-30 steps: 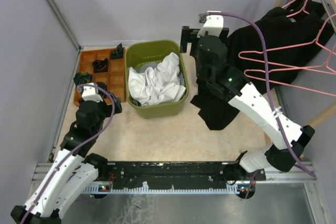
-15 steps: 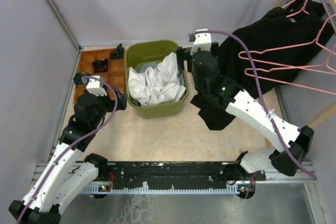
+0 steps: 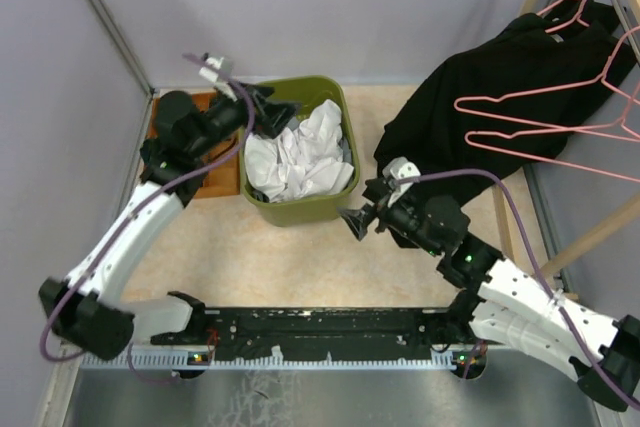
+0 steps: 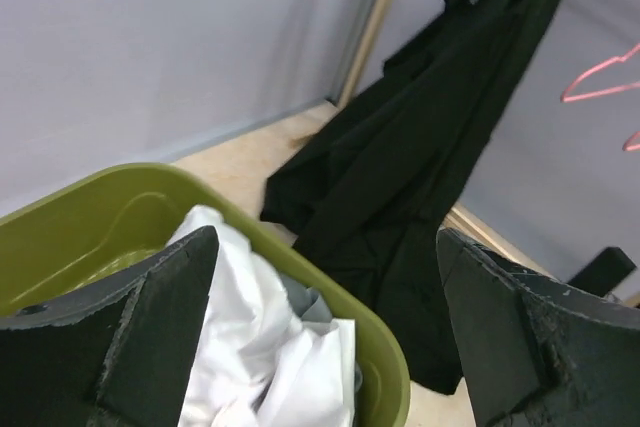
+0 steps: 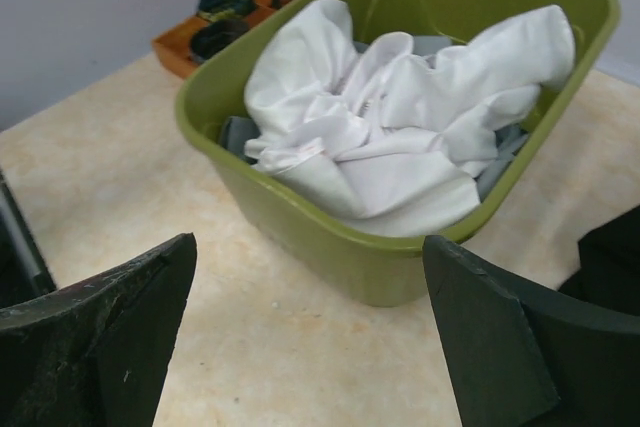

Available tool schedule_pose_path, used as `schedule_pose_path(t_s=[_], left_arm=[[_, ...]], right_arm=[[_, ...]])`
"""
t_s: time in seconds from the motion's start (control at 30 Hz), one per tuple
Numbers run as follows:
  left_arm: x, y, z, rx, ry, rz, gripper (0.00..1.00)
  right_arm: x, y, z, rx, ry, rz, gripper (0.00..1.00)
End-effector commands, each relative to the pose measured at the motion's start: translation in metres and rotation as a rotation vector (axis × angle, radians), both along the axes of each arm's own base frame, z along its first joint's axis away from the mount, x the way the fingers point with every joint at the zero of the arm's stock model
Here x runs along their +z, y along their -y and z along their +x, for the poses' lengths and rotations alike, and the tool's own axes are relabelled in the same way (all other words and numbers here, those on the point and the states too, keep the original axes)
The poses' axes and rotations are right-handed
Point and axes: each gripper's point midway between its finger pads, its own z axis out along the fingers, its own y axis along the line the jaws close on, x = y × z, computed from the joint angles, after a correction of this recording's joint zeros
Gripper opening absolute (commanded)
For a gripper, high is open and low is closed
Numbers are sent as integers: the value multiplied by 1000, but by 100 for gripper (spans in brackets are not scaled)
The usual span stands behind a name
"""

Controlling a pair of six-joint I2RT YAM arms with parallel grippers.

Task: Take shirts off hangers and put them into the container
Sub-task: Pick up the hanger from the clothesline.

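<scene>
While both arms' jaws gape empty, the right gripper [image 3: 362,205] sits nearer the black shirt [image 3: 480,97], draped toward two o'clock from it; the left gripper [image 3: 272,113] hovers over the container [image 3: 300,212].

bare tabletop [image 3: 290,257] before green tub [image 3: 300,209], white shirt [image 3: 300,152] heaped inside

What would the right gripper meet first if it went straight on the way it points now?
Most likely the near wall of the container, which sits straight ahead of the open right gripper; depth is unclear.
</scene>
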Motion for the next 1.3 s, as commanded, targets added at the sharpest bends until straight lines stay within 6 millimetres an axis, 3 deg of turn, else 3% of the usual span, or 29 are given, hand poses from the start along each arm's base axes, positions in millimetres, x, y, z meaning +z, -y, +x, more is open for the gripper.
schedule_pose_path(t_s=[0.0,0.3,0.43,0.67,1.03,1.27], left_arm=[[15,63,10,-267,88,-22,95],[38,163,23,-434,388,-108,90],[43,196,37,-421,474,-151,90],[35,254,67,-400,501,-167,84],[42,304,59,-444,551,-190,80],[45,324,58,-440,545,-203,69]], right_arm=[[17,-7,-35,166,81,129,95],[-37,19,-46,101,-49,56,95],[-48,21,-52,106,-96,50,94],[-59,22,-62,121,-177,97,91],[-76,30,-66,78,-256,120,89],[-78,33,-65,60,-271,104,89]])
